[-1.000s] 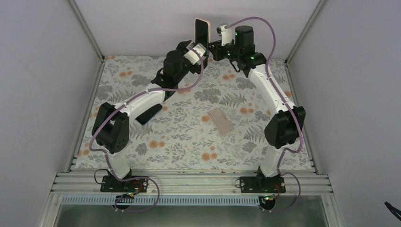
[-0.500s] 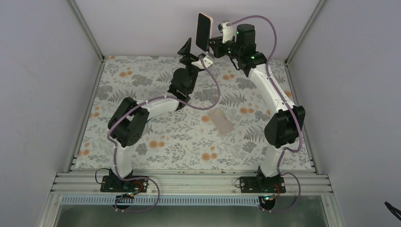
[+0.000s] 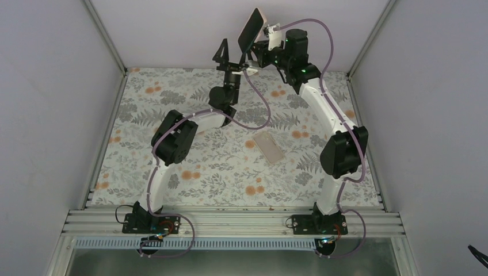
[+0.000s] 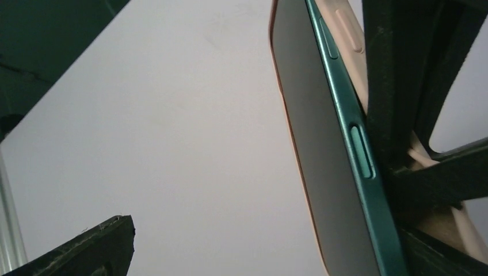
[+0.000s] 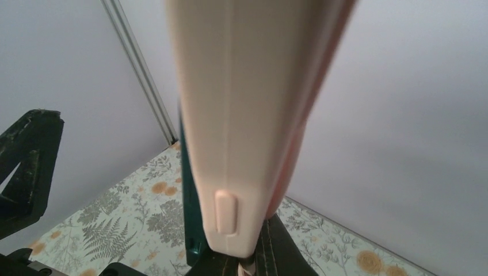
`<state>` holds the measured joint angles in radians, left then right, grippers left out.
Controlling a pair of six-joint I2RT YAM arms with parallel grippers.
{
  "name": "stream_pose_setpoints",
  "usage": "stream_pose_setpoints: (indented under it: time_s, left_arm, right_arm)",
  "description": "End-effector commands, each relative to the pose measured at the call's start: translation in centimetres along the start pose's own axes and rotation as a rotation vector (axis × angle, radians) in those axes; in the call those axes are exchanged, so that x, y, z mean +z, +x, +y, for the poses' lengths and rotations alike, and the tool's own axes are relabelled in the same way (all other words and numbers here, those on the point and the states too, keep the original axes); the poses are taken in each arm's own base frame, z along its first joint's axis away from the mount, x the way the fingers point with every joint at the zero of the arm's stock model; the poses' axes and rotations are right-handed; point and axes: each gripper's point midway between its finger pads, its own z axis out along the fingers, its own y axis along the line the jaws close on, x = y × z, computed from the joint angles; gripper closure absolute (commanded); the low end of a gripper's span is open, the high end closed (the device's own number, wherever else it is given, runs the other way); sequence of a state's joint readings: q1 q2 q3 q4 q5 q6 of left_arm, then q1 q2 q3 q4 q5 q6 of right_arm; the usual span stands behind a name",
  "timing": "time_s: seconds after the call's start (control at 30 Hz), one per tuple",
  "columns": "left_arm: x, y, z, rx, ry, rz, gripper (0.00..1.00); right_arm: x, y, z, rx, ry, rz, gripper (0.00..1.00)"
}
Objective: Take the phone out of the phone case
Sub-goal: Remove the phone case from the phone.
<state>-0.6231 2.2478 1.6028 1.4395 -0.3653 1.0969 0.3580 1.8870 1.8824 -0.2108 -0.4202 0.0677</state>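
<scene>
Top external: phone [image 3: 251,30] in right hand [image 3: 251,52].

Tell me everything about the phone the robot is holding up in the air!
The phone has a dark, blank screen and a shiny teal edge that looks like metal, with two long side buttons. It sits in a pale pink phone case that does not cover that teal edge, so the buttons are bare. The right pincer is shut on its lower end, holding it high over the far side of the table, standing up but leaning. One finger of the open left pincer seems to touch it too.
</scene>
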Motion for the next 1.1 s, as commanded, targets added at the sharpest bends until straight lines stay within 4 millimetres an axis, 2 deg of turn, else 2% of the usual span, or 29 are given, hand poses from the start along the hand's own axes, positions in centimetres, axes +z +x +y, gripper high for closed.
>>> stream_pose_setpoints:
  time_s: [0.0, 0.1, 0.23, 0.33, 0.4, 0.43, 0.57, 0.63, 0.77, 0.87, 0.93, 0.97, 1.07]
  left_arm:
    - [1.8, -0.3, 4.4, 0.032, -0.157, -0.07, 0.03]
    - [0.7, -1.9, 3.0, 0.006, -0.104, -0.134, 0.11]
    - [-1.0, -3.7, 1.1, 0.004, -0.045, -0.211, 0.24]
    - [-1.4, -4.5, 0.1, 0.01, -0.044, -0.238, 0.37]
    - [-1.2, -4.7, -0.6, 0.011, -0.039, -0.243, 0.4]
    - [-0.9, -4.8, -0.7, 0.01, -0.041, -0.242, 0.43]
    - [-0.2, -4.7, -0.7, -0.003, -0.053, -0.227, 0.64]
    - [-0.2, -4.8, -0.6, -0.013, -0.048, -0.227, 0.67]
    - [-0.2, -5.4, -0.6, -0.025, -0.046, -0.239, 0.74]
    - [-0.2, -5.6, -0.6, -0.03, -0.053, -0.235, 0.87]
    - [-0.3, -5.8, -0.7, -0.033, -0.056, -0.233, 0.97]
    - [-0.4, -5.9, -0.7, -0.036, -0.056, -0.231, 0.97]
    - [-0.4, -6.5, 0.2, -0.055, -0.048, -0.206, 0.98]
  right_arm:
    - [1.8, 8.1, 6.9, 0.071, -0.28, 0.245, 0.97]
    - [2.3, 8.5, 6.8, 0.074, -0.285, 0.256, 0.97]
    - [2.6, 7.9, 6.8, 0.077, -0.296, 0.243, 0.97]
    - [2.7, 8.1, 7.0, 0.083, -0.31, 0.247, 0.97]
    - [2.7, 8.4, 7.3, 0.088, -0.324, 0.254, 0.97]
    - [2.6, 8.5, 7.3, 0.089, -0.328, 0.256, 0.97]
    - [2.1, 8.0, 7.6, 0.072, -0.329, 0.245, 0.97]
    - [1.7, 7.4, 7.7, 0.062, -0.329, 0.234, 0.97]
    - [1.5, 7.6, 7.7, 0.057, -0.33, 0.234, 0.97]
    - [1.6, 8.2, 7.3, 0.054, -0.307, 0.244, 0.97]
    - [1.8, 8.3, 6.4, 0.044, -0.268, 0.245, 0.97]
    - [1.8, 8.3, 5.6, 0.039, -0.234, 0.244, 0.97]
    - [2.0, 8.6, 0.8, -0.021, -0.049, 0.257, 0.97]
